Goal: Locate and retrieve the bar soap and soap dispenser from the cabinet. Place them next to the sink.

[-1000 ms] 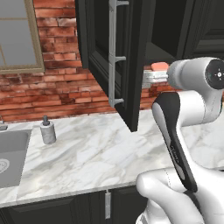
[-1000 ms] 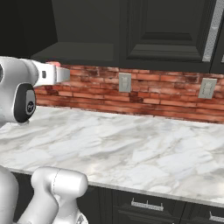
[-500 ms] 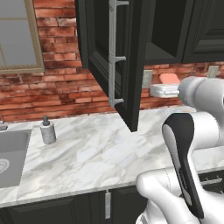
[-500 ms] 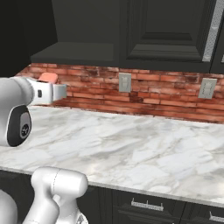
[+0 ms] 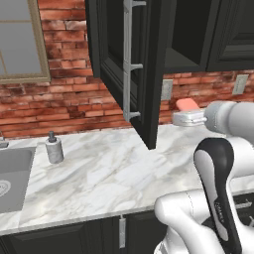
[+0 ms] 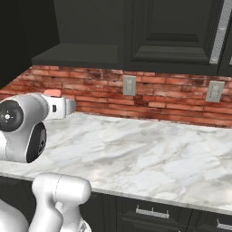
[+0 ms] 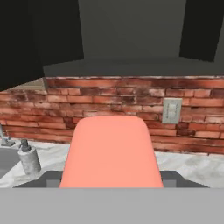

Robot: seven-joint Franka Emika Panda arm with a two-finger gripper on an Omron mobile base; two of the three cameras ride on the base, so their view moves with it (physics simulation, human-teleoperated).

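The gripper pinches the smooth, rounded salmon bar soap; the speckled cylindrical soap dispenser stands at eight o'clock.

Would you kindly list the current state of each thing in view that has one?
cabinet: door open.
bar soap: held in the hand, off the counter.
hand: shut on the bar soap, raised above the counter.
soap dispenser: upright on the counter beside the sink.
sink: basin looks empty as far as visible.
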